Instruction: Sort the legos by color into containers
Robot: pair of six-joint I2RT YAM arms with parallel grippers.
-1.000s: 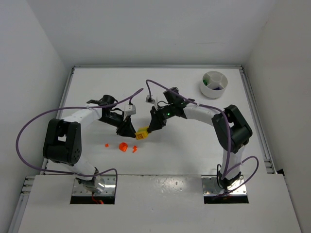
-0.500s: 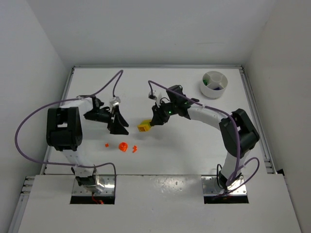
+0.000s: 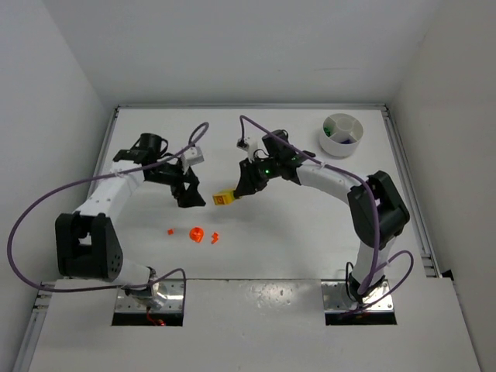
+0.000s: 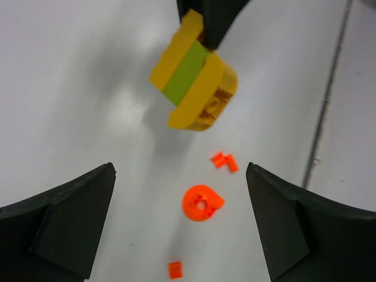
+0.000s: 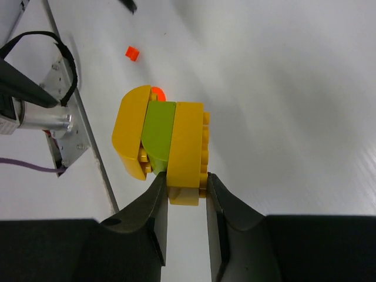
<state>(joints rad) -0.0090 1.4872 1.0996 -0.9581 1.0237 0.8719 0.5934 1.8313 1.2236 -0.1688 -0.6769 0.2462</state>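
Observation:
A lego stack point(image 3: 225, 198), yellow-green-yellow, hangs above mid-table with my right gripper point(image 3: 235, 194) shut on its outer yellow brick. The right wrist view shows both fingers pinching that brick point(image 5: 187, 154) on the stack point(image 5: 161, 141), gripper point(image 5: 183, 182). My left gripper point(image 3: 191, 197) stands open and empty just left of the stack; in its wrist view the gripper point(image 4: 179, 173) faces the stack point(image 4: 192, 73). Three orange-red legos lie on the table: a round piece point(image 3: 196, 233) point(image 4: 201, 202), a small bit point(image 3: 215, 237) point(image 4: 224, 161) and a tiny square point(image 3: 170, 231) point(image 4: 175, 269). The divided white dish point(image 3: 342, 134) sits far right.
The dish holds small green and dark bits in its sections. Purple cables loop off both arms. A raised table rim point(image 3: 403, 178) runs along the right side, and another point(image 3: 105, 155) along the left. The arm bases stand at the near edge.
My left gripper opened, let go of the lego stack and drew back to the left. The right gripper kept the stack and shifted slightly toward the far side.

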